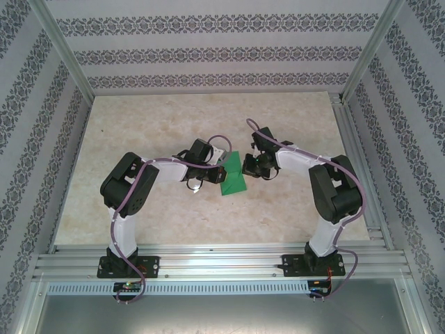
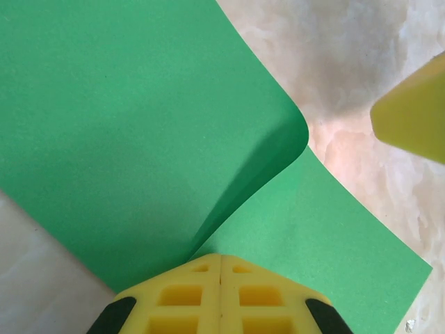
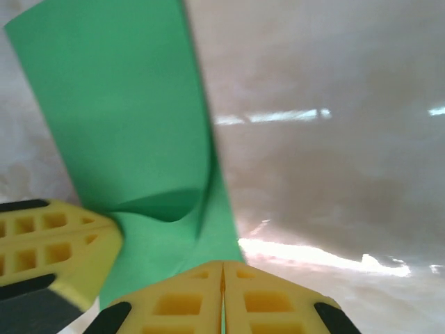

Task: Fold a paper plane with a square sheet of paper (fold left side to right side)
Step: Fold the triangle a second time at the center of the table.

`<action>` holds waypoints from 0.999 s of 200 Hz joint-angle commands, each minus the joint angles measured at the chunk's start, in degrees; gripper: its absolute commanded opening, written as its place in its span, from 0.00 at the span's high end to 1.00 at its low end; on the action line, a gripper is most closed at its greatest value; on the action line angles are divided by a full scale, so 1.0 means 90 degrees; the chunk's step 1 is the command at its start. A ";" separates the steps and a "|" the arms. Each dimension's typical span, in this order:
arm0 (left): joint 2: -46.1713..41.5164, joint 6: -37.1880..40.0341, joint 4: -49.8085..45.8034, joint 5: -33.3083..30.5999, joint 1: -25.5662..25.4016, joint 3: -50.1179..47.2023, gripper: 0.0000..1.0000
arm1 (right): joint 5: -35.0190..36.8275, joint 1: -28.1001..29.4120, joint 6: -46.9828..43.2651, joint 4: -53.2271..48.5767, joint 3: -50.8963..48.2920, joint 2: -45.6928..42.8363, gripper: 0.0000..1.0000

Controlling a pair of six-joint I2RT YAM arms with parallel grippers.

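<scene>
yellow ribbed fingers (image 2: 184,296) of the left gripper (image 2: 220,259) sit nearest in the left wrist view, pressed flat together with no gap between them. clamp the near edge of the square sheet of paper (image 2: 125,125), bright green, right at the tips. from that pinch, one flap rises and spreads ahead and to the left of the fingers, its far corner curled over into a rounded lip; a second layer lies flat ahead and to the right of the tips, on the pale marbled table (image 2: 361,62). beyond that flat layer, up and to the right of the fingers, hangs one blurred yellow finger of the right gripper (image 2: 414,115).

in the right wrist view, right gripper (image 3: 223,264) tips also closed tight against each other. green paper (image 3: 118,111) runs from far ahead-left down to the fingertips, with a soft dent just ahead and left of them; edge meets the tips, yet cannot tell whether it is actually pinched there or merely passes beneath. just left of these tips, touching the paper, sits a finger of the left gripper (image 3: 49,243).

from above, both arms lean inward and meet over the table's middle: left gripper (image 1: 221,169) at the left edge of the paper (image 1: 233,179), right gripper (image 1: 248,167) at its right edge, the green between the two sets of fingers, partly folded over itself.
</scene>
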 commanded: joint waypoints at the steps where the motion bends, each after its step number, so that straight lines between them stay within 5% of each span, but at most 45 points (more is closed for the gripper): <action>1: 0.0378 0.0162 -0.0977 -0.0720 0.0023 -0.0309 1.00 | -0.0275 0.0226 0.0275 0.0422 0.0248 0.0368 0.91; 58: 0.0349 0.0170 -0.0983 -0.0761 0.0013 -0.0348 1.00 | -0.0128 0.0201 0.0262 0.0502 0.0595 0.1101 0.91; 131: 0.0321 0.0199 -0.1009 -0.0804 0.0013 -0.0387 1.00 | 0.0573 -0.0496 -0.0438 -0.0316 0.0221 0.0574 0.91; 200: 0.0293 0.0162 -0.0957 -0.0766 0.0002 -0.0358 1.00 | -0.0181 0.0164 0.0033 0.0119 0.0631 0.0341 0.90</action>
